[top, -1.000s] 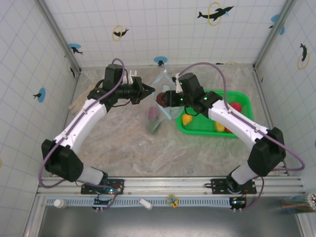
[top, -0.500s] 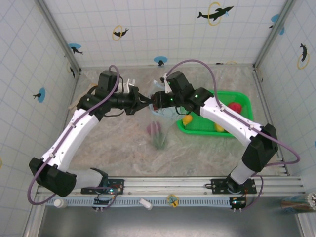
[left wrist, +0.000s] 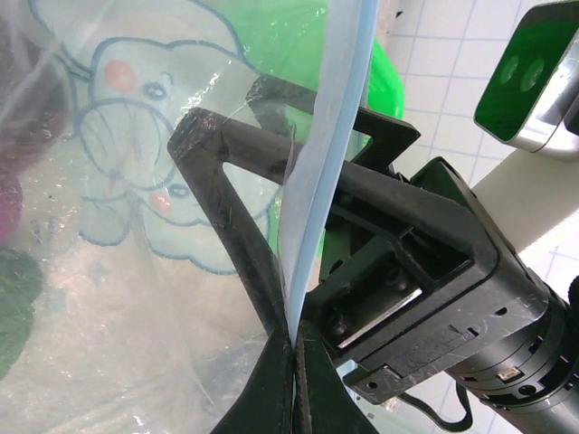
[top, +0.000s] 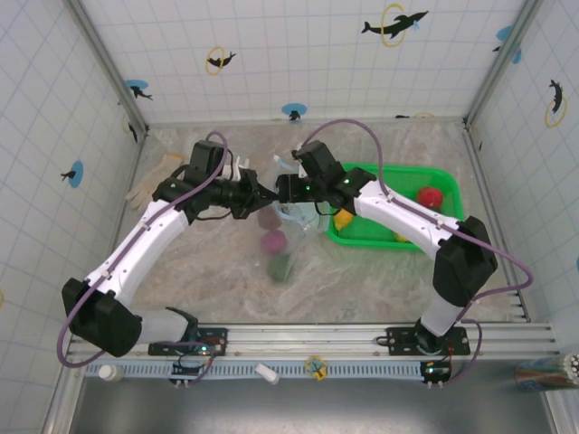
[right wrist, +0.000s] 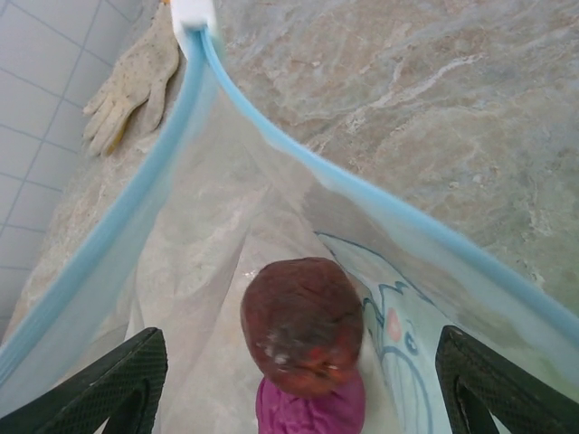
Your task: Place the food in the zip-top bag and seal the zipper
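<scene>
- Top view: at centre frame, the left gripper (top: 261,194) pinches the upper edge of the bag (top: 288,226), and the right gripper (top: 282,188) meets it from the right. Food (top: 273,241) shows through the film, and more sits in the basket (top: 362,242) at right.
- Left wrist: at bottom centre, the left gripper (left wrist: 294,353) is clamped on the zipper (left wrist: 336,136).
- Right wrist: the right gripper (right wrist: 298,339) stands wide above the open bag (right wrist: 217,271). At lower centre a maroon piece (right wrist: 303,316) rests on a purple piece (right wrist: 312,411). A glove (right wrist: 127,90) lies upper left.
</scene>
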{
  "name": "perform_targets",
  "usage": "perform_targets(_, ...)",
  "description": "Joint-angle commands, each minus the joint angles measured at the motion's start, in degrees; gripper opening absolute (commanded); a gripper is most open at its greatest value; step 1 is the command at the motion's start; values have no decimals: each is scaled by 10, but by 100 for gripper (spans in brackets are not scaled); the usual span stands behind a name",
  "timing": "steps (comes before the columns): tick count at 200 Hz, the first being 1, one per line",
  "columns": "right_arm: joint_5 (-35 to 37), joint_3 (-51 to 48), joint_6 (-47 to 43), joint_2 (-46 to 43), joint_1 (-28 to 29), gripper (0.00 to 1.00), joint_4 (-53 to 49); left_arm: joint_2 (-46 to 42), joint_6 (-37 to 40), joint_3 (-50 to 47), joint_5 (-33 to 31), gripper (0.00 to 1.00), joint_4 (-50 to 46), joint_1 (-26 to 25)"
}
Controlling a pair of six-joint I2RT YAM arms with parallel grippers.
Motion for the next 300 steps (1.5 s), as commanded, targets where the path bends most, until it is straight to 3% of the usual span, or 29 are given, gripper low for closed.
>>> perform_targets(1,-41,-28,0,-45,1,80,56,-4,6,-9,-17,0,16,0)
perform_targets(39,-65,-79,-9,-127,-40,77,65,9,32,21,-47,0,0,10)
perform_targets(97,-101,-196,-24,-274,-164,76,54,121,142,204,-114,0,-128,6)
perform_targets(139,112,-220,-66,-304,-232,76,-91,183,159,251,-94,0,-129,-26)
perform_targets(158,191,-245,-65,-307,-260,78,-105,229,166,293,-106,0,-136,-58)
perform_targets(189,285,-281,-96,-284,-270,81,-65,308,170,373,-115,0,-147,-106)
perform_targets(242,293,-262,-96,-178,-357,88,-35,318,177,380,-135,0,-154,-113)
perform_targets(273,286,-236,-109,-97,-394,99,-14,299,183,376,-153,0,-169,-113)
perform_targets(300,302,-196,-135,-35,-409,99,-16,270,191,350,-168,0,-178,-111)
